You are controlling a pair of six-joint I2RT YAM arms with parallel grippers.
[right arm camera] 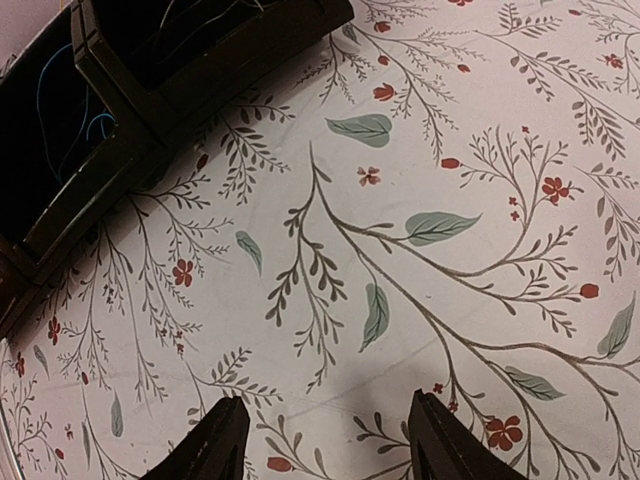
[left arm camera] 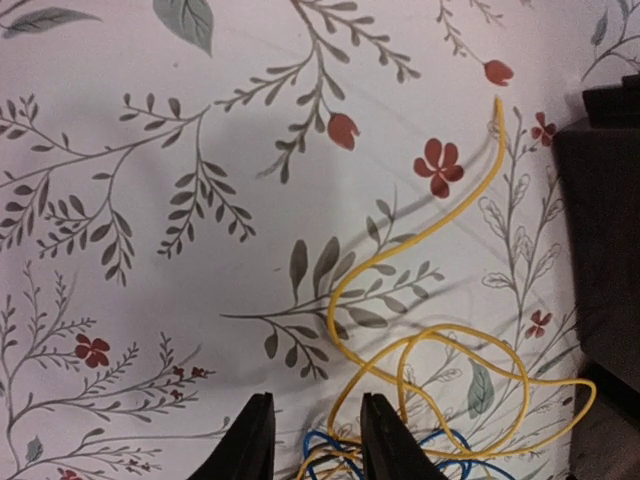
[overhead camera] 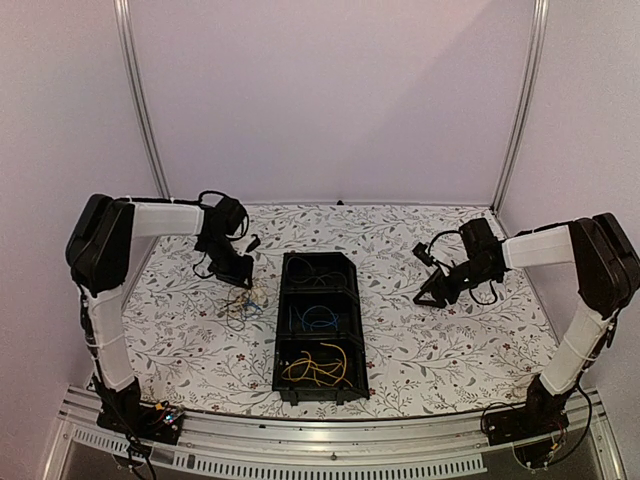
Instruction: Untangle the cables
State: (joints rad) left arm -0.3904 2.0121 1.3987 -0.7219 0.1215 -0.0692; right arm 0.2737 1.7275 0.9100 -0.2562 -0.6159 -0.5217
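Note:
A small tangle of thin cables (overhead camera: 243, 304), yellow, blue and dark, lies on the floral cloth left of the black tray (overhead camera: 320, 392). My left gripper (overhead camera: 245, 284) hovers right over the tangle. In the left wrist view its jaws (left arm camera: 317, 400) stand open; the blue cable (left arm camera: 322, 452) and a yellow strand run between and under the fingertips, and yellow loops (left arm camera: 452, 334) spread to the right. My right gripper (overhead camera: 426, 295) is open over bare cloth right of the tray, with nothing between its fingers (right arm camera: 330, 400).
The tray has three compartments: pale cables at the far end, a blue cable (overhead camera: 318, 320) in the middle, yellow cables (overhead camera: 318, 368) nearest. Its dark wall shows at the right edge (left arm camera: 600, 200) of the left wrist view and at the upper left (right arm camera: 150, 130) of the right wrist view.

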